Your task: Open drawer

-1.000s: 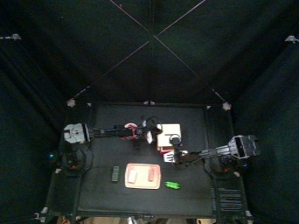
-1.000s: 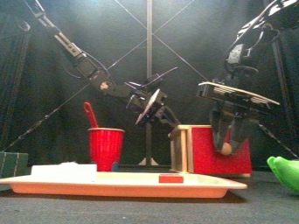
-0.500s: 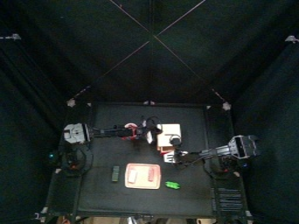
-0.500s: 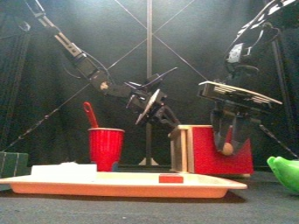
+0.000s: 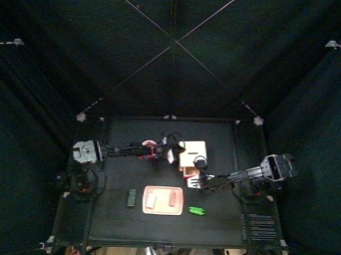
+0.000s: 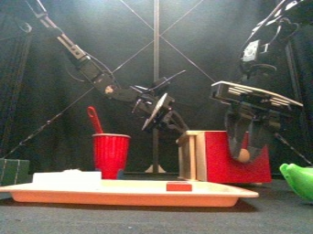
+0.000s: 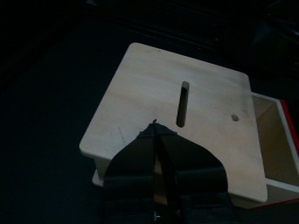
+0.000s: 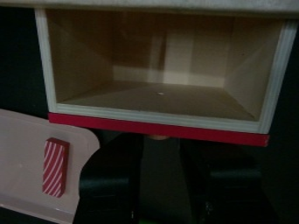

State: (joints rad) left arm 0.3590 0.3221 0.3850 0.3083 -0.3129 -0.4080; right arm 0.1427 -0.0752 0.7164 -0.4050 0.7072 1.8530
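**Drawer looks pulled out, both arms at the box**

The drawer (image 5: 194, 154) unit sits near the surface (image 5: 120, 214) centre, a bit toward the back edge. Left gripper (image 7: 156, 140) rests on the unit's pale wooden top, jaws nearly together w/ only a slim gap, pinching nothing I can make out; prob. pressing down so the box doesn't slide. Right gripper (image 6: 248, 151) hangs at the red-fronted side, jaws roughly half open; its wrist view looks straight into an empty cream cavity w/ a red lower lip, and the round knob seems clamped. Judging by that open cavity, the pull is mostly done. Pink pad (image 5: 163, 199) lies nearer the front edge, red cup (image 6: 112, 154) stands apart on the left.
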